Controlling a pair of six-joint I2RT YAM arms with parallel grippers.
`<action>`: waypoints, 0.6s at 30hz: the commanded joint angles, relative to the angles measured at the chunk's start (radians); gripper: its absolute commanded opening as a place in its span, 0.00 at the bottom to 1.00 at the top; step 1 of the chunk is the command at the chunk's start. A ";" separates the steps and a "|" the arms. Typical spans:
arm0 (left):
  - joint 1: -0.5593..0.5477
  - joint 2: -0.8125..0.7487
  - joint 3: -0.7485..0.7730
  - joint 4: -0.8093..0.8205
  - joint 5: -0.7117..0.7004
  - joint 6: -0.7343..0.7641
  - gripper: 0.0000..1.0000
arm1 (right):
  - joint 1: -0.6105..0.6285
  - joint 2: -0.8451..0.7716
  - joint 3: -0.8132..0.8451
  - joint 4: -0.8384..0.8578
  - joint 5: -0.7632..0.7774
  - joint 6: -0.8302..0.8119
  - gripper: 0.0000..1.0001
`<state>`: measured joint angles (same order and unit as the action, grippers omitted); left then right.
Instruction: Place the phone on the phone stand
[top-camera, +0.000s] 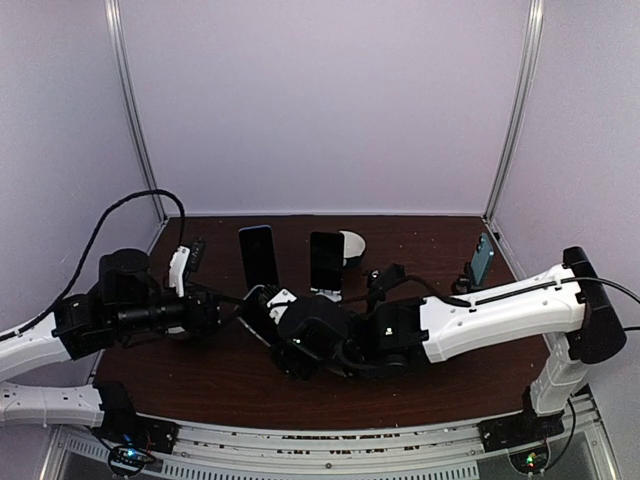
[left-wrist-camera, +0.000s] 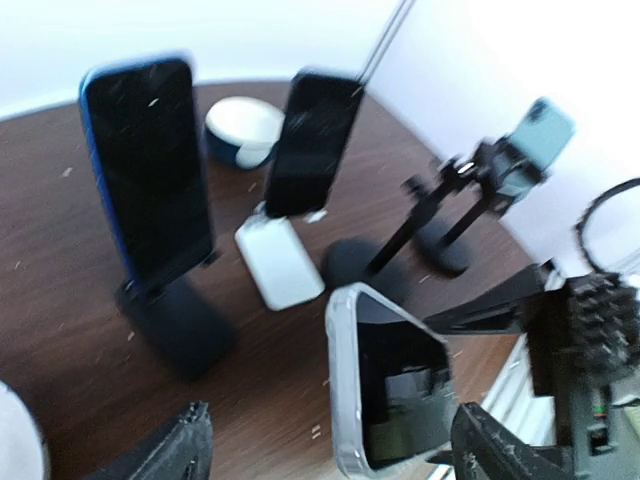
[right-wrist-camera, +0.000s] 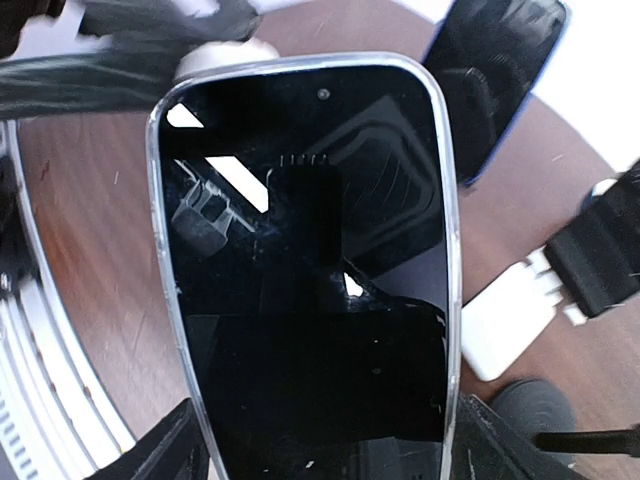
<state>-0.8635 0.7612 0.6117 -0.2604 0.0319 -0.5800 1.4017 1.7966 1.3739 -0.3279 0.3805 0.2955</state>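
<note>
Filling the right wrist view, the phone (right-wrist-camera: 310, 280) is a flat slab with a glossy black screen, dark and mirroring the rig, wrapped in a clear case with a pale rounded rim; a small lens dot sits near its far end. It hangs off the brown table (left-wrist-camera: 60, 260) near the middle front. The right gripper (right-wrist-camera: 335, 440) is spread wide, with a finger pressed against each long edge at the near end, so it appears to be gripped. The left gripper (left-wrist-camera: 335, 450) is wide open just beside it and holds nothing. I judge the phone stiff and moderately light. Its glass face is fragile and its case is smooth enough to slip, so the long edges are the sound place to pinch, never the screen. The black phone stand (left-wrist-camera: 350, 268) with a slanted arm looks free. A blue-cased phone (left-wrist-camera: 150, 160), a second dark phone (left-wrist-camera: 310, 140) and a teal phone (left-wrist-camera: 538, 135) already occupy other stands.
</note>
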 joint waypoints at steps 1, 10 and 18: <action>-0.005 -0.069 -0.009 0.181 0.034 -0.065 0.88 | 0.035 -0.104 -0.033 0.161 0.190 -0.019 0.48; -0.016 0.068 0.035 0.300 0.179 -0.068 0.62 | 0.080 -0.136 0.006 0.189 0.261 -0.082 0.48; -0.019 0.070 0.027 0.413 0.268 -0.079 0.13 | 0.093 -0.165 -0.021 0.224 0.298 -0.092 0.47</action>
<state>-0.8890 0.8112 0.6167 0.0521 0.2169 -0.6720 1.4769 1.6943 1.3495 -0.1905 0.6086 0.2077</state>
